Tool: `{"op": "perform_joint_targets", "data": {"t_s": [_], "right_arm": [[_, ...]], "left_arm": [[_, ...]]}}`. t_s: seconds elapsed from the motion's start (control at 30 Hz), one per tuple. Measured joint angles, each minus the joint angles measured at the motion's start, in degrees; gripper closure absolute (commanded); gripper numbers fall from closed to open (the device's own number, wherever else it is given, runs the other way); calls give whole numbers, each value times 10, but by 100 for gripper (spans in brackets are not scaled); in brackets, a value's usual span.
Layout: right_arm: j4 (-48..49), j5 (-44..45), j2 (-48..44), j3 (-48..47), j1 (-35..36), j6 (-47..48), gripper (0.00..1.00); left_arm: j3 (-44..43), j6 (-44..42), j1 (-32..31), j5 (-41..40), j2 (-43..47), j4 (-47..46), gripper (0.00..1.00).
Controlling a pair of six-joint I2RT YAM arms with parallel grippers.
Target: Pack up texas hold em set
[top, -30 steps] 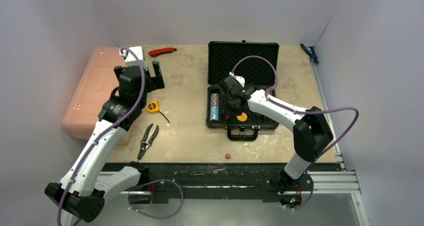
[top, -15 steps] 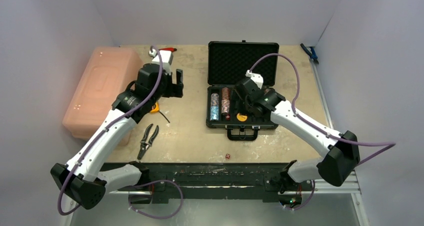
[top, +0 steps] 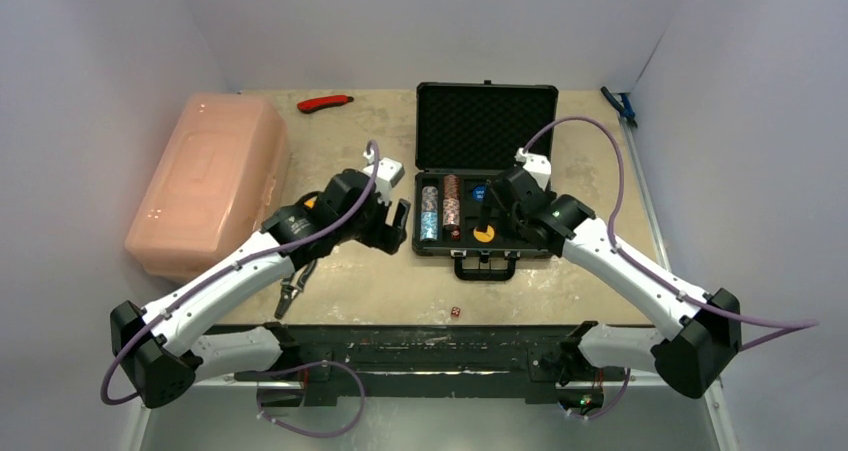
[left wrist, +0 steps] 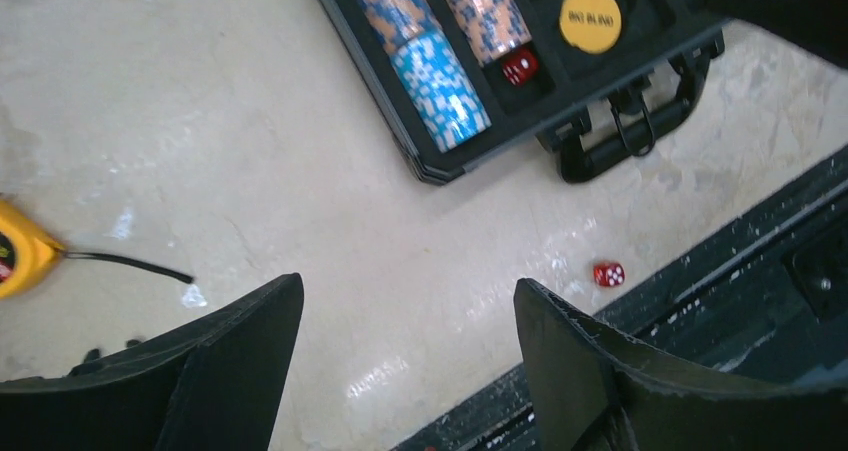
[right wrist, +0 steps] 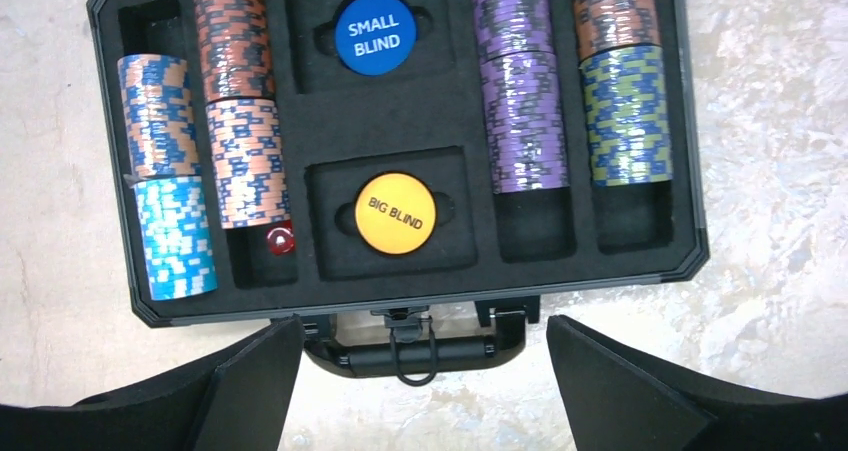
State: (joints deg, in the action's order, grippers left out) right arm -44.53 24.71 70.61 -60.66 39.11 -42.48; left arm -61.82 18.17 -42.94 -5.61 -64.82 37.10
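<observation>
Well, R gripper hangs over briefcase, L gripper hovers beside.

Black case lay open at top-view centre, lid back, handle toward the bottom edge. Chip stacks lay sideways in four foam slots. Blue disc sat above yellow disc mid-tray. Red die lay inside; loose die lay below the handle.

briefcase open | chip stacks slotted | end effector spread, empty
</observation>
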Motion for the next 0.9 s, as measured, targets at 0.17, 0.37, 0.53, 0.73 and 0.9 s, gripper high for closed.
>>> {"op": "perform_joint_targets", "data": {"t_s": [0.17,0.37,0.53,0.73,0.9], "right_arm": [[-6,27,-36,12,-6,0,3],[-15,79,-81,24,-8,-26,2],[-27,118,-110,36,-9,-62,1],[-32,135,-130,46,-9,-80,1],[-41,136,-130,49,-9,-90,1]], "left_arm": [[34,18,-59,5,0,0,26],[55,44,-129,-17,-20,-13,28],[75,82,-192,-42,-54,-28,30],[75,129,-257,-69,-113,-49,32],[60,163,-303,-83,-172,-59,33]]}}
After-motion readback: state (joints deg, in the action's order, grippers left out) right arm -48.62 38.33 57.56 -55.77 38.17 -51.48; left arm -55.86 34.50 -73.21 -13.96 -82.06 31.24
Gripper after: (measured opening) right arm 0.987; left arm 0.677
